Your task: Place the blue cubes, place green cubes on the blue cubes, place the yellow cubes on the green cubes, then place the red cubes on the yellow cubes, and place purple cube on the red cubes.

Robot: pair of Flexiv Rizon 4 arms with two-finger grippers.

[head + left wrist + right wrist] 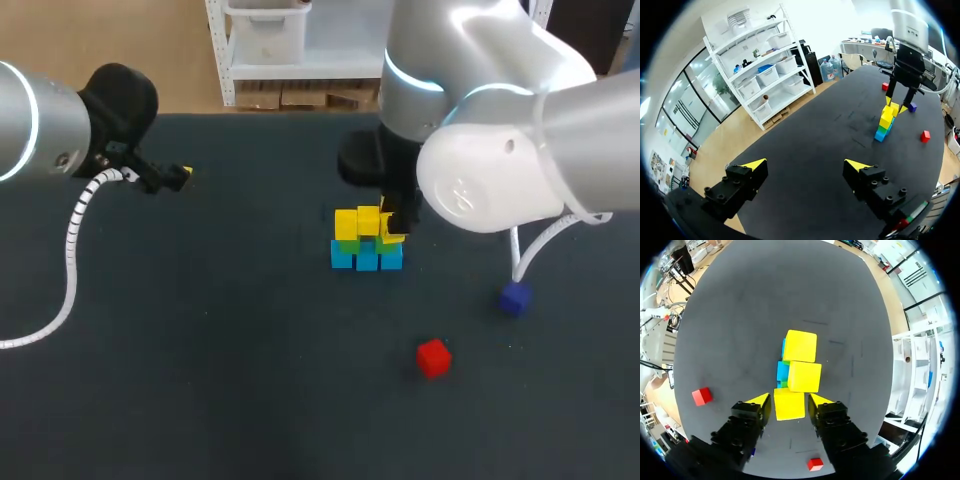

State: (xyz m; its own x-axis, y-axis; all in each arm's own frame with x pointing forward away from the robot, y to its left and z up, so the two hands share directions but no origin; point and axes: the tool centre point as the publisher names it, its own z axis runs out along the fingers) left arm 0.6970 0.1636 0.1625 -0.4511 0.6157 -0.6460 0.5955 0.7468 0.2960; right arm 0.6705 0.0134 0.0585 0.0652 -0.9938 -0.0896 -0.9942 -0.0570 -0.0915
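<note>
A stack stands mid-table: blue cubes at the bottom, green cubes on them, yellow cubes on top. My right gripper hangs right over the stack. A third yellow cube sits between its fingers with a thin gap on each side, beside two other yellow cubes. A red cube and a purple cube lie loose to the front right. My left gripper is open and empty at the far left, well away from the stack.
A second red cube lies on the table beyond the stack as the left wrist sees it; my right arm hides it in the head view. A white cable hangs from the right arm near the purple cube.
</note>
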